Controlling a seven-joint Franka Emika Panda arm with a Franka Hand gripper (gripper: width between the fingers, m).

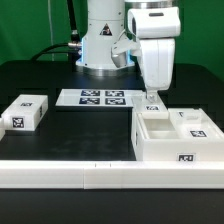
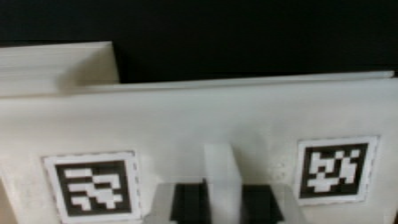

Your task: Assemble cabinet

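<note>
While the end effector (image 1: 152,99), set narrow, straddles the rear edge of the cabinet (image 1: 176,138), it grips a thin white piece; bare worktop (image 1: 90,135) flanks it.

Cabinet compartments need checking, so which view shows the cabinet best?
The exterior view: the whole cabinet shows, open compartments and all. The wrist view gives only a blurred close-up of its white surface with two tags.
</note>
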